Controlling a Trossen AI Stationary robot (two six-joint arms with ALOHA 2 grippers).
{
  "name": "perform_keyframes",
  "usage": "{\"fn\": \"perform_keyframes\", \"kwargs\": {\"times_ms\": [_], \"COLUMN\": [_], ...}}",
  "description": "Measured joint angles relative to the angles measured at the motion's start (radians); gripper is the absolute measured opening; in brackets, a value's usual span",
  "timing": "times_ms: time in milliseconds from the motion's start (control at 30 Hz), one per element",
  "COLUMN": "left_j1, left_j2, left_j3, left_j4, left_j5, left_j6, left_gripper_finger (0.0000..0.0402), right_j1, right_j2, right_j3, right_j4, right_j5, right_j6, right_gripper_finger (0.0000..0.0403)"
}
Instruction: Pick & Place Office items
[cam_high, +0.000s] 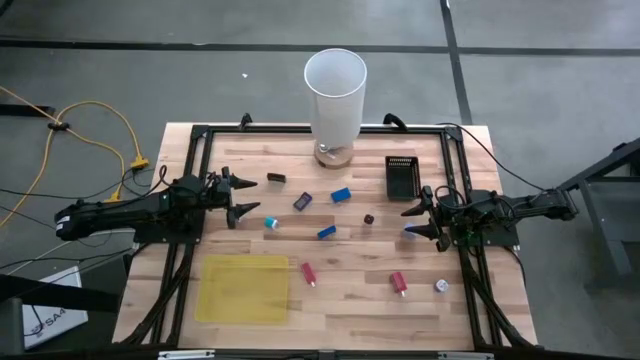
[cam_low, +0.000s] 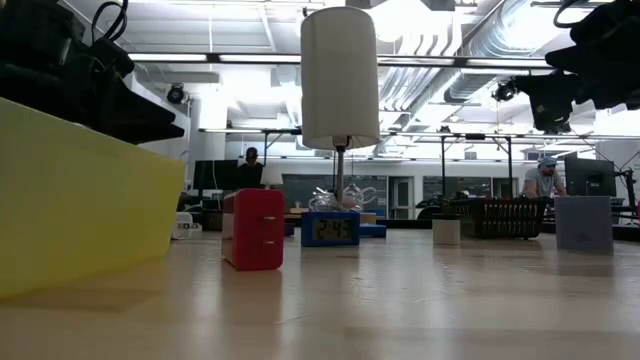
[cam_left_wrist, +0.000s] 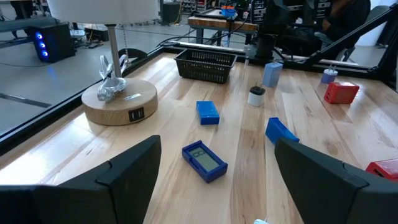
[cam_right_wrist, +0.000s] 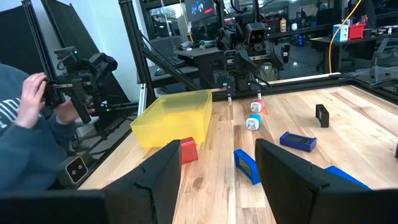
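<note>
Both arms are dark, nearly black, built of slim tube-like links joined by chunkier blocky housings. The left arm (cam_high: 130, 212) ends in the left pincer (cam_high: 240, 196), whose two tapered fingers (cam_high: 243, 181) come to sharp points in the high view. The right arm (cam_high: 520, 210) carries the right pincer (cam_high: 417, 222) of the same make. Black cables run along it near the wrist. In the wrist views the fingers (cam_left_wrist: 121, 171) look matte black, broad and angular, with flat bevelled faces.
</note>
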Motion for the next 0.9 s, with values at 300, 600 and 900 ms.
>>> {"fn": "perform_keyframes", "kwargs": {"times_ms": [300,600,900], "left_j1": [0.0,0.0,0.0], "left_j2": [0.0,0.0,0.0], "left_j3": [0.0,0.0,0.0], "left_j4": [0.029,0.04,0.04], "left_j5": [-0.001,0.0,0.0], "left_j6": [0.0,-0.002,-0.004], "left_gripper_finger": [0.0308,0.0308,0.0308], "right_j1": [0.0,0.0,0.0], "right_j2": [0.0,0.0,0.0], "right_j3": [0.0,0.0,0.0], "right_j4": [0.0,0.0,0.0], "right_j5": [0.0,0.0,0.0], "right_j6": [0.0,0.0,0.0], "right_gripper_finger": [0.0191,0.0191,0.0191]}}
